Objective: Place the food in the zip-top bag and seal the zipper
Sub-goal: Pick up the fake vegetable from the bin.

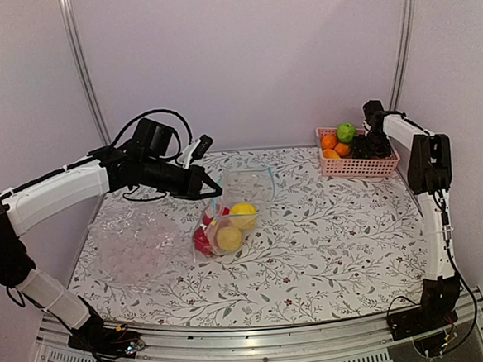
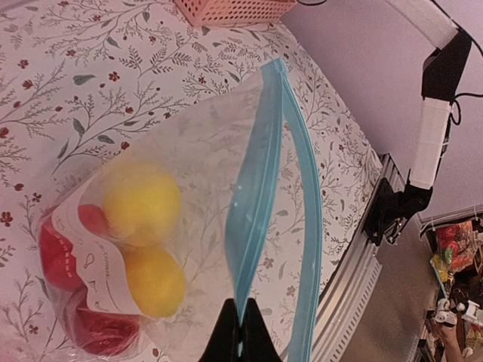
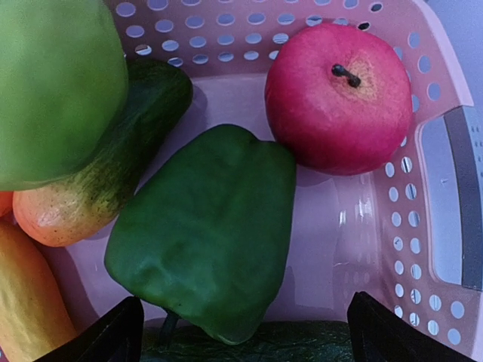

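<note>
1. Just to the left of the zip-top bag, some other crinkly clear plastic lies on the counter. It is not part of the job.
2. The left claw is pinched tight on the zipper and holds the bag's mouth up and open. If the thin strip slips out, the mouth could flop shut.
3. Inside the bag sit yellow fruit and red fruit. The bag still has room, but more food may tip it over.
4. Far to the right of the bag, the right claw hangs over the pink basket. Its fingers are wide apart and hold nothing. Below it is a fat green pepper. The pepper is smooth and lumpy, so a bad pinch could make it pop out.
</note>
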`<state>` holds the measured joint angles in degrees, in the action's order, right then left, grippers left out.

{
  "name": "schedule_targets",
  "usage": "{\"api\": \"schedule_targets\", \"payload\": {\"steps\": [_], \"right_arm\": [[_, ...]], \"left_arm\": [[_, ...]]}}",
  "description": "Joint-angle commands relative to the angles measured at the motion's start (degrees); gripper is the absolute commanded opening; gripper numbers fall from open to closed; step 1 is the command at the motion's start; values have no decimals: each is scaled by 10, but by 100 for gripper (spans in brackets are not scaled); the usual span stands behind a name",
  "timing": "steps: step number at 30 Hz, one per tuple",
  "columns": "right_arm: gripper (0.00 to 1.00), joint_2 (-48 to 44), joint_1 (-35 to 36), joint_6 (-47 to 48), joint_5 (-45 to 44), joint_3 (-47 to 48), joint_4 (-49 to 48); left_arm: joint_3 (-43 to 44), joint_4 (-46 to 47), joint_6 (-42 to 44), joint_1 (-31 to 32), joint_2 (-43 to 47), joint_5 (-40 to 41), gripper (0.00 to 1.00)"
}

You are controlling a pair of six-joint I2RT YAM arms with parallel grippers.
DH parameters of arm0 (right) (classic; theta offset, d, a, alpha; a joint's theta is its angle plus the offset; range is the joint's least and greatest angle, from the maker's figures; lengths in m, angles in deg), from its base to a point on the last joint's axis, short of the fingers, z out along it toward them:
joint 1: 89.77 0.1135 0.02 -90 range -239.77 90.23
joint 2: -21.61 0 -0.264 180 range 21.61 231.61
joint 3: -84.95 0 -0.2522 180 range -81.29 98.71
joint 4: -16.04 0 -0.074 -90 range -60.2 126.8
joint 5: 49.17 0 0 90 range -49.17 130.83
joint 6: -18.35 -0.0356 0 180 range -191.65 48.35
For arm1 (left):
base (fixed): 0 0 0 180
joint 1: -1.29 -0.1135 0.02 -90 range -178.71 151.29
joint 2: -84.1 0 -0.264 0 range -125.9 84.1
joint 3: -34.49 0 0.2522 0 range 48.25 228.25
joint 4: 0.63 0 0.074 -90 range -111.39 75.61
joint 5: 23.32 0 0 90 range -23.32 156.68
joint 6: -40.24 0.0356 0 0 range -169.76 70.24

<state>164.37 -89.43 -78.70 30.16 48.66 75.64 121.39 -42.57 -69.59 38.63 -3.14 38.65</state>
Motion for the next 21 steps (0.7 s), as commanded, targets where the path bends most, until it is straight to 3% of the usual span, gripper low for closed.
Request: {"api": "schedule_targets", "payload": {"steps": [1, 12, 21], "right_arm": [[96, 31, 1, -13, 16, 39, -8], [95, 67, 1, -17, 36, 66, -30], [65, 71, 1, -18, 49, 66, -46]], "left_arm": [[3, -7, 7, 7, -4, 2, 0], [4, -7, 8, 7, -9, -1, 0], [4, -8, 5, 7, -9, -4, 0]]}}
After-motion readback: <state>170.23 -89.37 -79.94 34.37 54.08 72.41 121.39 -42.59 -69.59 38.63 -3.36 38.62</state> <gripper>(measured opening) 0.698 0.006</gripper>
